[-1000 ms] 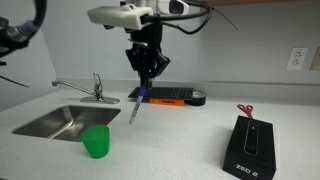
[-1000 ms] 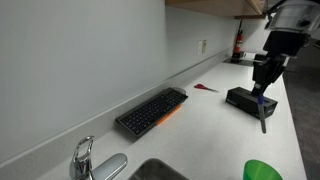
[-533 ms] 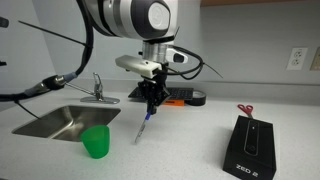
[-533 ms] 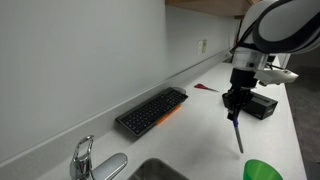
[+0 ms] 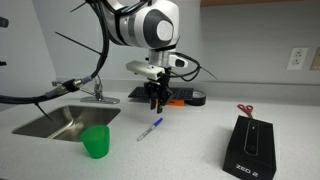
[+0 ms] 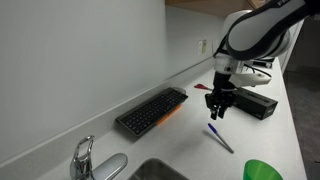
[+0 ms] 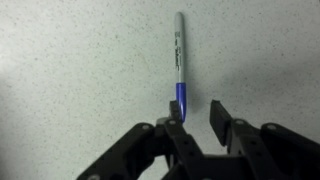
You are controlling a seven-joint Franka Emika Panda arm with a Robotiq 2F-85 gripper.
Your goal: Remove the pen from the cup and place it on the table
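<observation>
So in an exterior view the pen (image 5: 150,129) is already lying flat on the bench (image 5: 190,155), well apart from the green cup (image 5: 96,141), which stands upright near the sink (image 5: 60,122). The end effector (image 5: 157,103) hangs just above the pen with nothing in it. My read is that the placing step is basically done and all that's left is to lift straight up and back off without nudging the pen. Count from here: one pen, one cup, one sink with one faucet (image 5: 96,88), one black box (image 5: 250,148) and one pair of red-handled scissors (image 5: 245,110). In an exterior view from the sink end it's the same story: the pen (image 6: 220,138) is flat on the bench (image 6: 190,140) between the cup (image 6: 262,171) and the end effector (image 6: 219,108), which hovers over its far tip. There's also one keyboard (image 6: 150,112) along the wall, and the scissors (image 6: 205,89) and black box (image 6: 255,103) are further back. The wrist view settles it: the end effector (image 7: 198,115) is partly open and released, and the pen (image 7: 178,60) rests on the speckled bench (image 7: 70,70) with its blue end just beside one finger (image 7: 180,128). I can't tell if they're actually touching, so I'd pull away gently.
</observation>
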